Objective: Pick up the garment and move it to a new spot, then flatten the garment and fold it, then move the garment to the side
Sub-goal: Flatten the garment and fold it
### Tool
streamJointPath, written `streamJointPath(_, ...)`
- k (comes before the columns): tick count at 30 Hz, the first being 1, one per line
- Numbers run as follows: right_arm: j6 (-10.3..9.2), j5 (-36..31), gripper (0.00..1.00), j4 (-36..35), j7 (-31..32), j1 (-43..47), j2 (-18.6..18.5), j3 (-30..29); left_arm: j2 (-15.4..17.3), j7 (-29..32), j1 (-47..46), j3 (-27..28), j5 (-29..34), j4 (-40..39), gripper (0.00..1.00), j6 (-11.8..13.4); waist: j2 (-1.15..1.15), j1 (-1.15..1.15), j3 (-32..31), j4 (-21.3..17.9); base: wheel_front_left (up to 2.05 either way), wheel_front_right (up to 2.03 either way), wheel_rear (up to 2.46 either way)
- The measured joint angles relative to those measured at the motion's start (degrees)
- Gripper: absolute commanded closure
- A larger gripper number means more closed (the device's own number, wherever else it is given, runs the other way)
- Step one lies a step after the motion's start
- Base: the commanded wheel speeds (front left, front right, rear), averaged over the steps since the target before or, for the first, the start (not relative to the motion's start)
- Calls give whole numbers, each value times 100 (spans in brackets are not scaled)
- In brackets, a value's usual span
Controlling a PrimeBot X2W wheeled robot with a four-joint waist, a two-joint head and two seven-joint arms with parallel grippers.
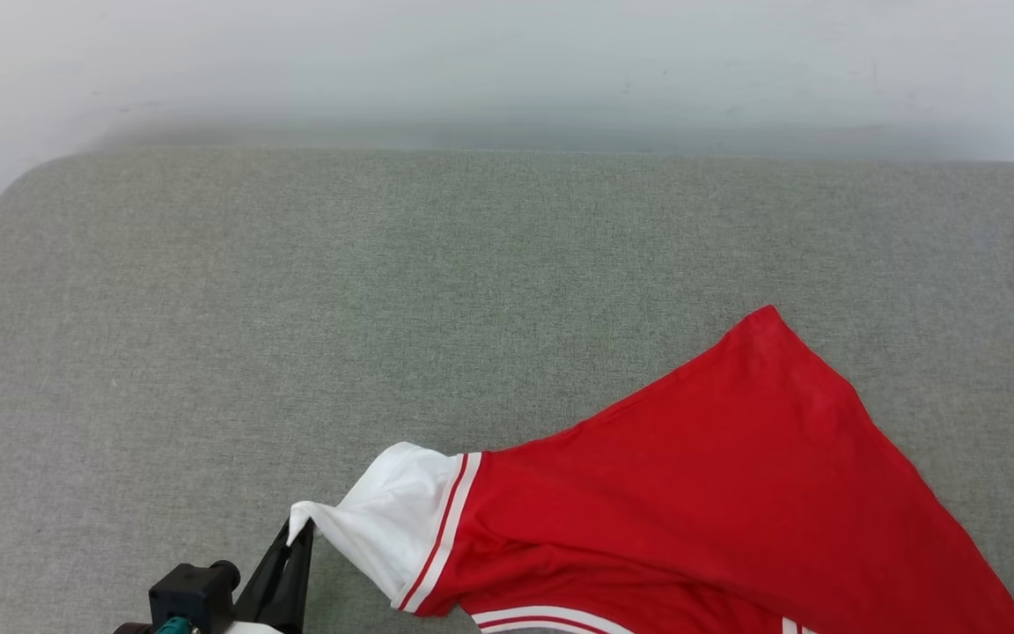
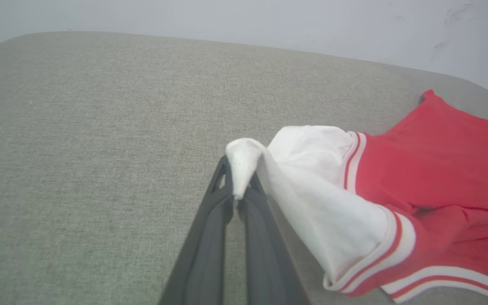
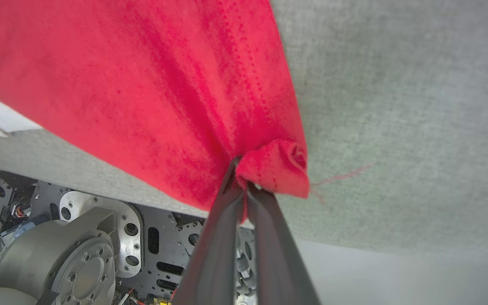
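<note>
Firmly, the garment (image 1: 692,493) is pinched twice.
A sleeve tip is clamped by the left gripper (image 2: 237,199) (fingers low over the cushion (image 1: 296,308)), red body to its right; a red corner is bunched in the right gripper (image 3: 242,188).

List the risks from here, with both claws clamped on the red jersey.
1. The left claw pinches just the tip of the white sleeve of the red jersey shirt; a pull might slip it free.
2. The right claw grips a small bunched red corner near the front edge of the grey fabric surface; cloth may drag off.
</note>
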Motion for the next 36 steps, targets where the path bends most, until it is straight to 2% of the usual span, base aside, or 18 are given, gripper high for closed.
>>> streamJointPath(7, 0, 12, 0, -634, -347, -491, 15, -559, 33, 4, 0, -33, 3, -64, 100, 3, 0, 0, -15, 47, 0, 0, 0)
streamJointPath(12, 0, -69, 0, -1170, -391, -1386, 46, -910, 32, 47, -105, -99, 65, -185, 100, 26, 0, 1, 102, 142, 0, 0, 0)
streamJointPath(15, 0, -230, 0, -1385, -209, -1876, 86, -808, 21, 78, -232, -151, 130, -256, 100, 23, 0, 1, 227, 227, 0, 0, 0)
streamJointPath(19, 0, -435, 0, -1499, 209, -2647, 112, -374, -21, 77, -427, -224, 192, -305, 100, 3, 0, 1, 441, 372, 0, 0, 0)
streamJointPath(28, 0, -923, 0, -665, 1415, -4247, 214, 710, -236, 31, -892, -417, 323, -316, 100, -70, 0, 2, 1018, 725, 0, 0, 0)
streamJointPath(36, 0, -1283, 0, 414, 1599, -4869, 321, 1391, -425, -25, -1213, -504, 419, -254, 100, -151, 0, 2, 1511, 1026, 0, 0, 0)
